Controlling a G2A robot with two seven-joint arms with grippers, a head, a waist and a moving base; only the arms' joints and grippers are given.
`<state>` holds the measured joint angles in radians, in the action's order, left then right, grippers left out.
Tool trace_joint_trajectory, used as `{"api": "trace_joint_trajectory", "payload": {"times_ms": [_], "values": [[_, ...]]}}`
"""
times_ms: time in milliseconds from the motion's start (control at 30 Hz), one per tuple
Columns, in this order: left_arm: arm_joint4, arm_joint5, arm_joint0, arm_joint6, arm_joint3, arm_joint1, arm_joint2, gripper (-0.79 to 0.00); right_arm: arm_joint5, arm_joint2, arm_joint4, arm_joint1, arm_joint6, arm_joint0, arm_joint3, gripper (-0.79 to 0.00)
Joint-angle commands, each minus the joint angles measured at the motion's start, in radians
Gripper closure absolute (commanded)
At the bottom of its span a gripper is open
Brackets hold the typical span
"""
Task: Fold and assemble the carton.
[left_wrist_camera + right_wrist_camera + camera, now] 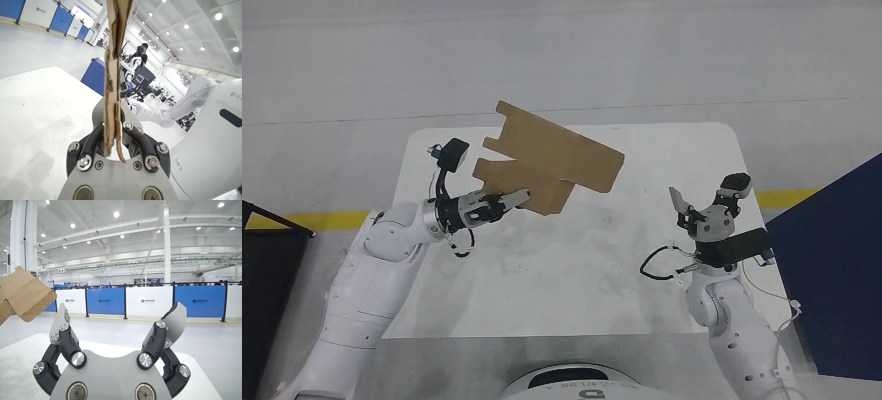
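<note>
A flat brown cardboard carton (552, 160) is held up in the air over the far left part of the white table (572, 290). My left gripper (514, 201) is shut on its near lower flap. In the left wrist view the carton (113, 62) runs edge-on straight up from between the left gripper's fingers (98, 111). My right gripper (705, 200) stands open and empty over the table's right side, well apart from the carton. In the right wrist view its two fingers (174, 321) are spread wide, and the carton (24, 294) hangs far off at the side.
The table's near edge (522, 335) lies close to my body. A dark blue panel (832, 270) stands just off the table's right side, and a black frame (267, 260) off its left. A yellow floor line (332, 218) runs behind the left arm.
</note>
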<state>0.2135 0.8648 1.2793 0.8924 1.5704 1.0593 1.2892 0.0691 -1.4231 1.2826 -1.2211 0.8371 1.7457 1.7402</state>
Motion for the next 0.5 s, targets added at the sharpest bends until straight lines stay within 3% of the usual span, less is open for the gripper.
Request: {"api": "trace_joint_trajectory", "payload": {"times_ms": [0,100,133,200,267,367,467], "values": [[0.0,0.0,0.0,0.0,0.0,0.0,0.0,0.0,0.0,0.0,0.0,0.0,0.0,0.0,0.0,-0.785],[-0.053,-0.016,0.002,-0.031,0.016,0.0,0.009,0.0,0.0,0.0,0.0,0.0,0.0,0.0,0.0,-0.785],[0.019,-0.036,0.019,-0.069,0.032,0.005,-0.011,0.0,0.0,0.0,0.0,0.0,0.0,0.0,0.0,-0.785],[0.242,-0.098,0.031,-0.065,0.043,0.008,-0.044,0.0,0.0,0.0,0.0,0.0,0.0,0.0,0.0,-0.785],[0.541,-0.191,0.03,0.013,0.039,0.01,-0.067,0.0,0.0,0.0,0.0,0.0,0.0,0.0,0.0,-0.785],[0.979,-0.394,0.02,0.199,-0.013,0.016,-0.069,0.0,0.0,0.0,0.0,0.0,0.0,0.0,0.0,-0.785],[1.31,-0.603,0.01,0.307,-0.081,0.03,-0.071,0.0,0.0,0.0,0.0,0.0,0.0,0.0,0.0,-0.785]]}}
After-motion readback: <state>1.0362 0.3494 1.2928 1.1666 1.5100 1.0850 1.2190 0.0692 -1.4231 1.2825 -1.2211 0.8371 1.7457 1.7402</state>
